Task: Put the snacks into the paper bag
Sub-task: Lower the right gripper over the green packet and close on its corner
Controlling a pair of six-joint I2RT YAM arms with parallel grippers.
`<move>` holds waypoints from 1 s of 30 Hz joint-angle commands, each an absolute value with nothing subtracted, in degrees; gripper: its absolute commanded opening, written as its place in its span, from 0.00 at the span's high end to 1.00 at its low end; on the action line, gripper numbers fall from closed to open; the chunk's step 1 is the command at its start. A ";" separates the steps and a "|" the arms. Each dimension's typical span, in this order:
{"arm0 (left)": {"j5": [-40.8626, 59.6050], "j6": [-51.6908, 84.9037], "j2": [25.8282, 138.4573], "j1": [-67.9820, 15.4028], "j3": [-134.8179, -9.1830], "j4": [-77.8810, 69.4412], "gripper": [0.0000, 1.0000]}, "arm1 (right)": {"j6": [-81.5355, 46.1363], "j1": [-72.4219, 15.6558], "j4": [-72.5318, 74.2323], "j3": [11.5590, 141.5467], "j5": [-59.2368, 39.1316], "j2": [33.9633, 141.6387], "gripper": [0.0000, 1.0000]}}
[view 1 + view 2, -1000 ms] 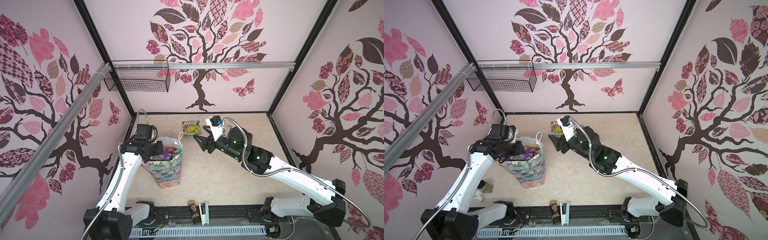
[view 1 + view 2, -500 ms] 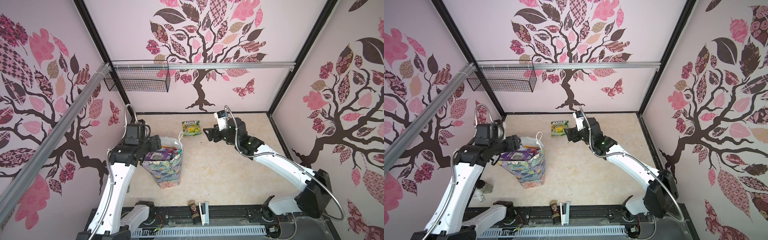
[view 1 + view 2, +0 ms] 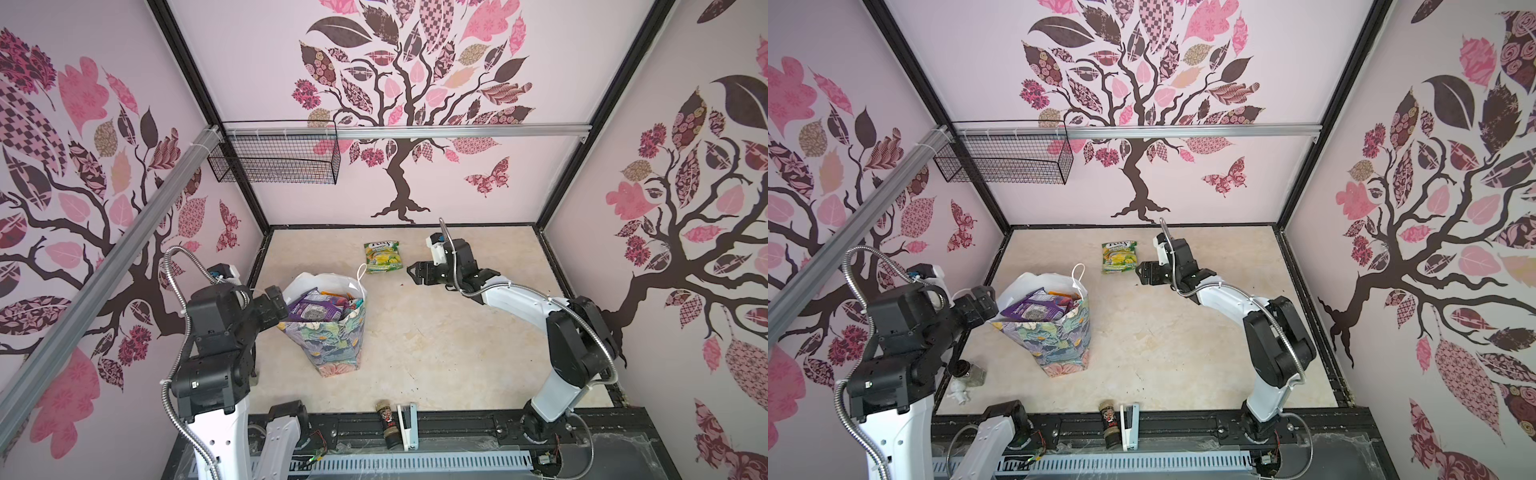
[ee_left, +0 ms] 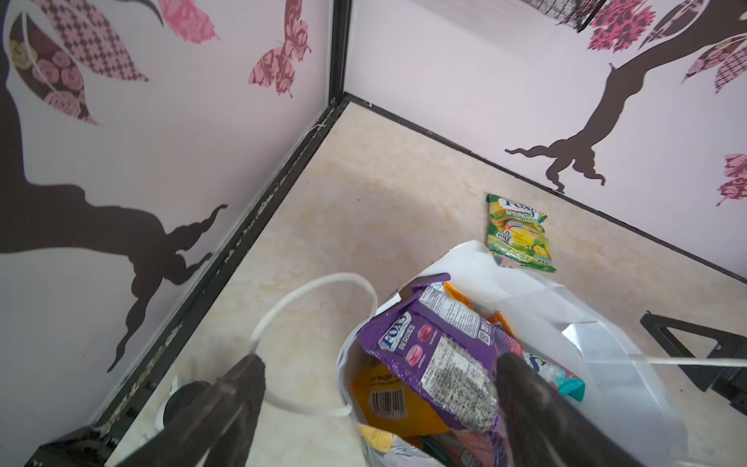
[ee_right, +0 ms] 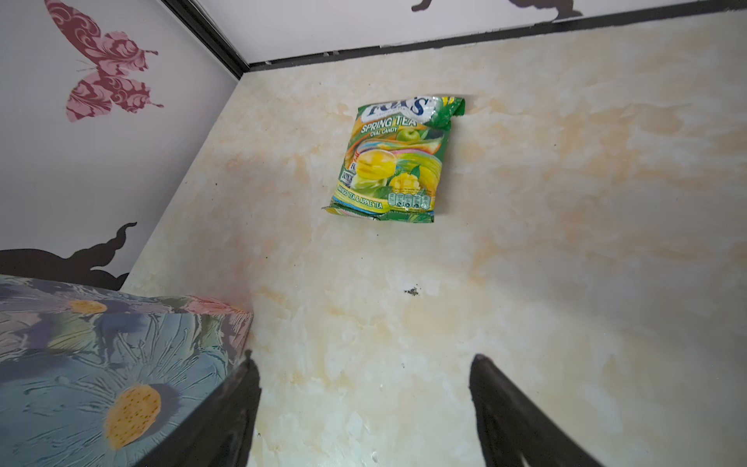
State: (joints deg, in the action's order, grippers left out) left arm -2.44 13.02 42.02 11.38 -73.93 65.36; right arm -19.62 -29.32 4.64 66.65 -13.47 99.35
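Left gripper (image 3: 279, 300) wide open, empty, at paper bag (image 3: 332, 345); right gripper (image 3: 412, 274) open, empty, near green packet (image 3: 382, 257)

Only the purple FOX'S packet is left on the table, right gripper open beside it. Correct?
No. The packet left on the table is the green FOX'S Spring Tea packet, clear in the right wrist view; the purple FOX'S packet is in the paper bag. The right gripper is open beside the green one.

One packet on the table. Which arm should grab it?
Right, likely. The right gripper, open, sits beside the green packet, facing it. The left gripper is at the bag, which stands in its way.
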 commanded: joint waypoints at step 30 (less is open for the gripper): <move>11.51 10.30 44.59 20.97 -65.27 56.29 0.54 | -23.86 -24.26 17.40 72.05 -24.13 117.83 0.16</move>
